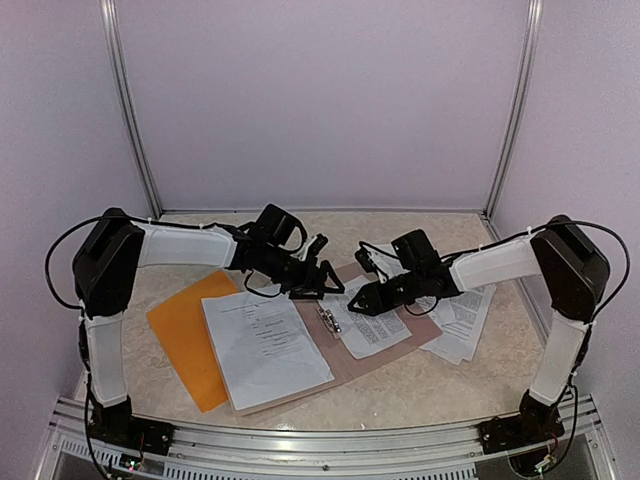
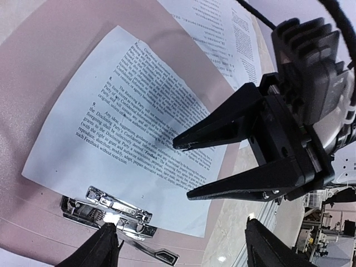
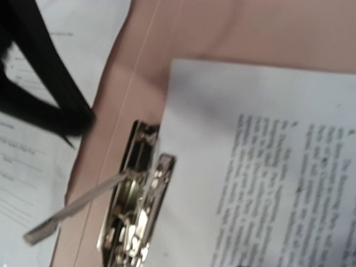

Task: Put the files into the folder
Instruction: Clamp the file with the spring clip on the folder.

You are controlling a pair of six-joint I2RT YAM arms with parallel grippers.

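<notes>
The orange folder (image 1: 183,338) lies flat at the left, partly under a white printed sheet (image 1: 265,345). Another printed sheet (image 1: 368,322) lies on the grey-brown clipboard (image 1: 350,362), its edge at the metal clip (image 1: 328,318). It also shows in the left wrist view (image 2: 122,128) and the right wrist view (image 3: 261,167). Several more sheets (image 1: 465,315) lie at the right. My left gripper (image 1: 325,288) is open and empty above the clip (image 2: 108,214). My right gripper (image 1: 357,302) is open and empty, its fingers (image 2: 222,125) just over that sheet.
The two grippers are close together over the clipboard's middle. The left gripper's black fingers (image 3: 44,94) show in the right wrist view beside the clip (image 3: 136,206). Walls and metal posts (image 1: 130,110) enclose the table on three sides.
</notes>
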